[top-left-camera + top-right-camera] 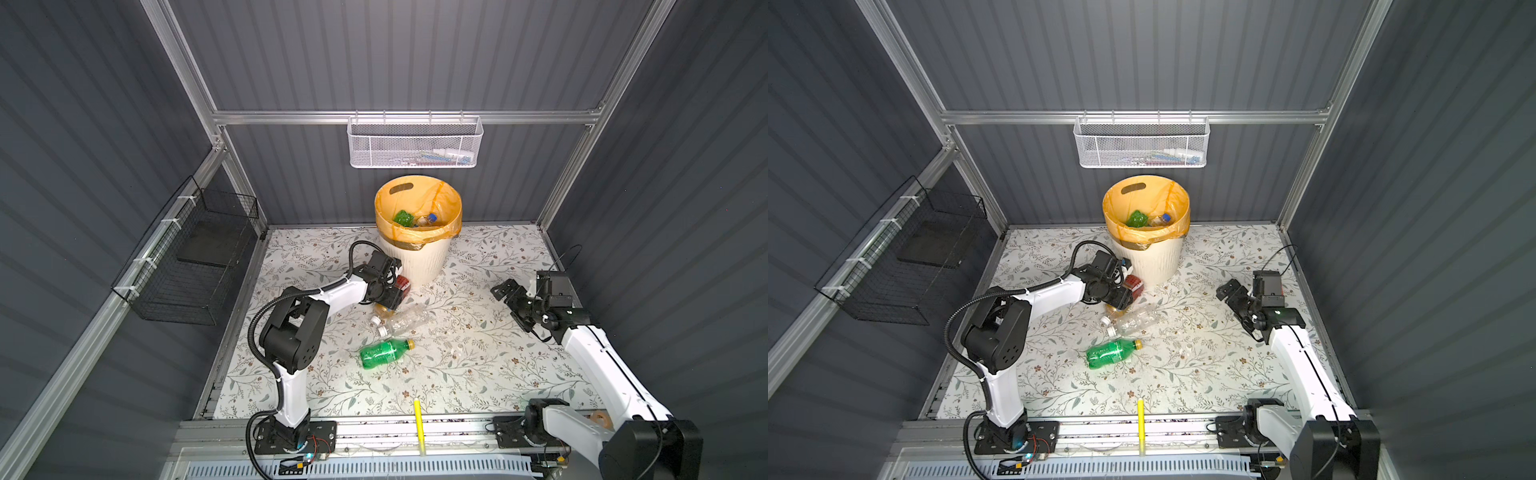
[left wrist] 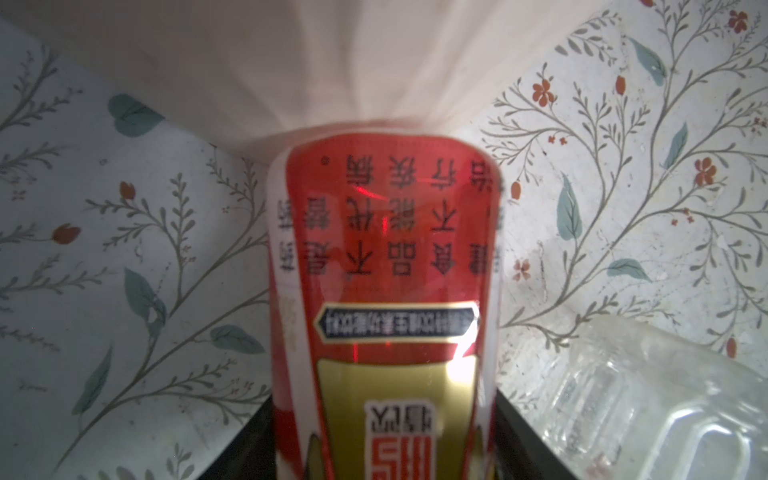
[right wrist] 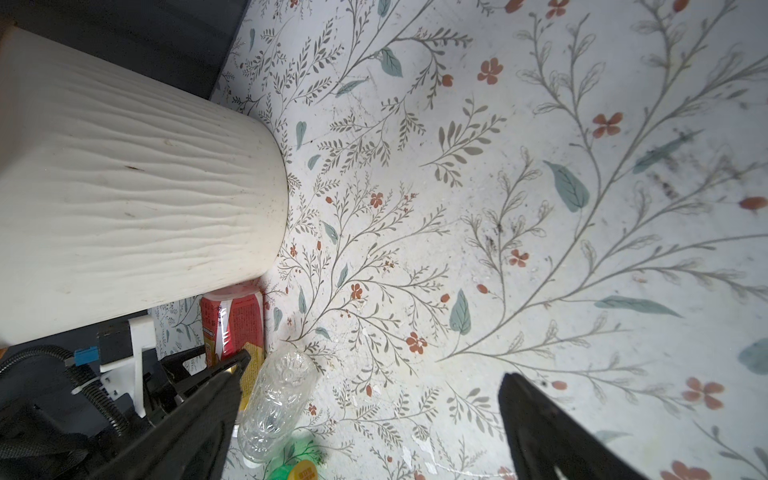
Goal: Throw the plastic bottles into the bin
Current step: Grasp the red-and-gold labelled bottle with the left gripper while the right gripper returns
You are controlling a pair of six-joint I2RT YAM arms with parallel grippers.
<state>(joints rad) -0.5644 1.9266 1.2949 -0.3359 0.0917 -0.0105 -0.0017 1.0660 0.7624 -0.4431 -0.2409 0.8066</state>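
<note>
My left gripper (image 1: 392,296) (image 2: 384,457) is closing on an amber bottle with a red and gold label (image 1: 402,285) (image 1: 1133,285) (image 2: 386,257) (image 3: 232,328); its jaws straddle it. The bottle's base points at the foot of the bin (image 1: 415,259) (image 1: 1148,259) (image 3: 124,187). Beside it lies a clear bottle (image 1: 405,320) (image 1: 1136,318) (image 2: 623,395) (image 3: 278,399). A green bottle with a yellow cap (image 1: 384,352) (image 1: 1113,352) (image 3: 291,469) lies nearer the front. The bin holds several bottles (image 1: 402,217). My right gripper (image 1: 515,307) (image 1: 1237,305) (image 3: 370,436) hovers open and empty on the right.
A yellow marker pen (image 1: 419,424) lies at the table's front edge. A white mesh basket (image 1: 415,143) hangs on the back rail. A black wire basket (image 1: 191,257) hangs on the left wall. Grey walls close the table in on three sides.
</note>
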